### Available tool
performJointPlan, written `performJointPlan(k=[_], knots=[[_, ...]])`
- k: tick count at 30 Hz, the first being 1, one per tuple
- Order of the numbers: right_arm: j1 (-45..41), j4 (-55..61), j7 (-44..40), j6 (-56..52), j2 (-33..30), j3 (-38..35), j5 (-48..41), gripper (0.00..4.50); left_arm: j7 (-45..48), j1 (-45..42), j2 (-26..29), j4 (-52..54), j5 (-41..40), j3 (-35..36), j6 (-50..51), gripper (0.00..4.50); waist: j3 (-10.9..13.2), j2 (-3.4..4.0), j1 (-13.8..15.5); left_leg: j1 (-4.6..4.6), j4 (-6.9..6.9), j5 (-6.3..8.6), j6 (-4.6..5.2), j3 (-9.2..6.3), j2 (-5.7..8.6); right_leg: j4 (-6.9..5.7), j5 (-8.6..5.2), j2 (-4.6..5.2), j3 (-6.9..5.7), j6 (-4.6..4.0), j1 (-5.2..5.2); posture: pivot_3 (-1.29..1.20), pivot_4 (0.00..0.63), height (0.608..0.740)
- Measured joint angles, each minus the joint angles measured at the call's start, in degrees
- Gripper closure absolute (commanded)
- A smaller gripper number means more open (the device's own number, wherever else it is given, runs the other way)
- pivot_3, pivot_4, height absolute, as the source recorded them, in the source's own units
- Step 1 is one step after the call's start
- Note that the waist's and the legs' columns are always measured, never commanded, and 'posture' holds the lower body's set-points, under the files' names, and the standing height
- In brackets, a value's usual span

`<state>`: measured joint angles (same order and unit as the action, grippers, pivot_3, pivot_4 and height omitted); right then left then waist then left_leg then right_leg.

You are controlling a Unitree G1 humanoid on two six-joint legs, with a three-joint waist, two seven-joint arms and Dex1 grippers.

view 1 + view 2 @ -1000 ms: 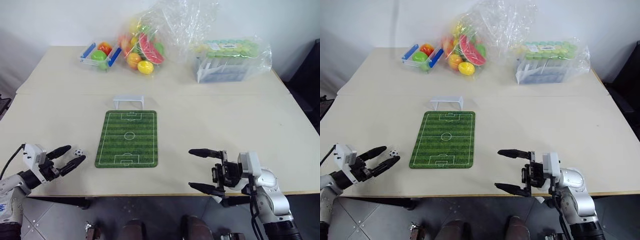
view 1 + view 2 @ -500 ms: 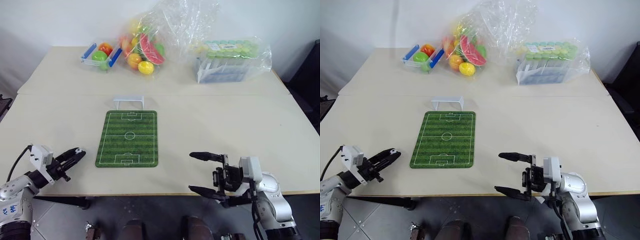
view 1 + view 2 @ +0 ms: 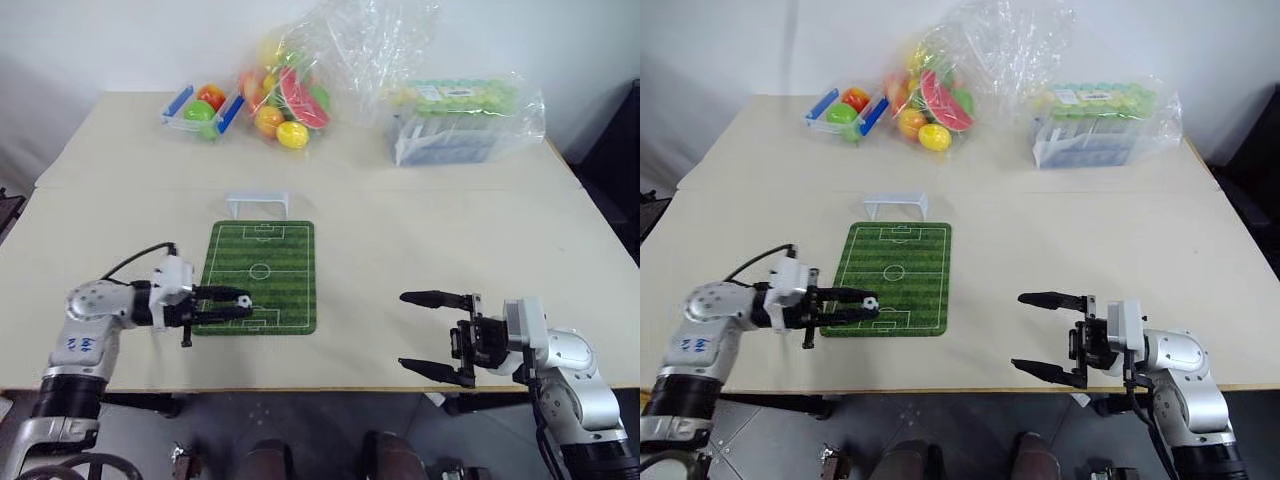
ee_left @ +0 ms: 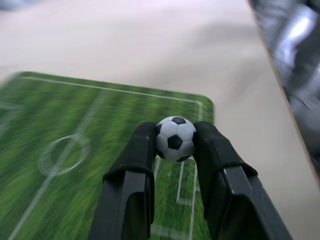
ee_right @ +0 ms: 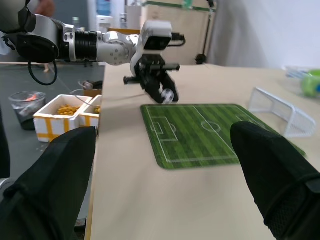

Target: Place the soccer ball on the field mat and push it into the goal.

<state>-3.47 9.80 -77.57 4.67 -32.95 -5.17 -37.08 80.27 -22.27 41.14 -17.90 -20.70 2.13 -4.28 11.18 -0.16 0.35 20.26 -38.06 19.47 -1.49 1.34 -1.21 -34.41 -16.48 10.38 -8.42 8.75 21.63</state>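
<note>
Glossy smooth ball (image 4: 175,138), matt black plastic fingers (image 4: 134,172), matt printed mat (image 3: 260,265) with a grass-stripe pattern, white plastic goal (image 3: 258,203) with fine netting, smooth matt cream tabletop (image 3: 450,230), crinkled clear glossy plastic bag (image 3: 340,50)

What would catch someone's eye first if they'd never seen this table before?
Probably the green mat lying in the middle of the table, with the left gripper pinching a tiny ball just over its near end. Next, the white goal standing just past the mat's far edge. Behind that, bright toy fruits sit in a clear bag along the far side.
</note>
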Motion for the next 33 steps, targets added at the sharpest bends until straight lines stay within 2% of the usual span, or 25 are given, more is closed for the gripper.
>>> performJointPlan(k=[6, 15, 16, 23, 33], knots=[[2.8, 2.3, 2.4, -0.2, 0.1, -0.1, 0.0, 0.00, 0.7, -4.4, -4.5, -8.3, 3.9, -3.7, -4.1, 3.42, 0.0, -0.02, 0.1, 0.07, -0.14, 0.02, 0.04, 0.01, 0.01, 0.01, 0.02, 0.02, 0.00, 0.04, -0.01, 0.00, 0.150, 0.740], [6.1, 5.4, 4.8, 0.0, 0.1, -0.3, -0.1, 0.00, 2.3, -7.3, -4.4, -12.1, 6.1, -5.1, -6.3, 3.42, 0.0, -0.02, 0.5, 0.05, -0.16, 0.02, 0.04, 0.01, 0.00, -0.02, 0.02, 0.01, 0.03, 0.04, -0.02, 0.00, 0.150, 0.740], [6.3, 5.5, 4.8, 0.0, 0.2, -0.3, -0.1, 0.00, 2.4, -7.5, -4.3, -12.1, 6.2, -5.1, -6.3, 2.86, 0.0, -0.02, 0.5, 0.05, -0.17, 0.02, 0.04, 0.01, 0.00, -0.02, 0.02, 0.01, 0.03, 0.04, -0.02, 0.00, 0.150, 0.740], [6.3, 5.5, 5.2, 0.4, 1.1, -0.2, 0.0, 0.00, 3.0, -7.6, -4.1, -12.1, 6.6, -5.3, -6.1, 0.88, 0.0, -0.02, 0.9, 0.05, -0.20, 0.03, 0.05, 0.01, 0.00, -0.03, 0.02, 0.01, 0.04, 0.04, -0.02, 0.00, 0.150, 0.740], [5.2, 5.0, 4.5, 0.4, 2.4, 0.6, 0.1, 0.00, 2.3, -5.5, -1.9, -7.4, 5.1, -2.4, -4.8, 0.88, 0.0, -0.02, 0.9, 0.05, -0.19, 0.03, 0.05, 0.01, 0.00, -0.02, 0.02, 0.01, 0.04, 0.04, -0.02, 0.00, 0.150, 0.740]])
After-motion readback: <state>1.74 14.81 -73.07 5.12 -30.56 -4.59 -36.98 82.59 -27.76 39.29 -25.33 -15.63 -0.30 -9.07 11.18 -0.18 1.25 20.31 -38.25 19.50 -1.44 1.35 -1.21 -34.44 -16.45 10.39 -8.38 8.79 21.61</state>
